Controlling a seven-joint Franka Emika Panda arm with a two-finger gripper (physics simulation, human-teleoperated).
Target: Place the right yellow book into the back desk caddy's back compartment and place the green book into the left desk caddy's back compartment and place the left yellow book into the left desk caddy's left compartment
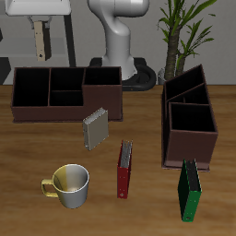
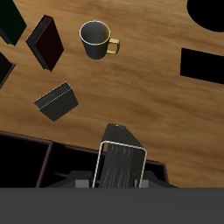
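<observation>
High over long low dark brown wooden caddy [image 1: 64, 103], claw [image 1: 39, 28] clamped on thin pale yellow book [image 1: 39, 41]: to be centred over small rear middle compartment [image 1: 64, 79], lowered upright, clear of thin dividing wall.

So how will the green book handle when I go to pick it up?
The green book looks like a thin hardcover, so probably stiff rather than floppy. It stands upright on a narrow edge, so a sideways nudge could tip it. Its smooth covers may be slippery.

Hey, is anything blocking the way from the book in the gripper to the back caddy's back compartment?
Nothing visible does. The gripper holds the right yellow book in the air near the back desk caddy, whose back compartment is open.
</observation>
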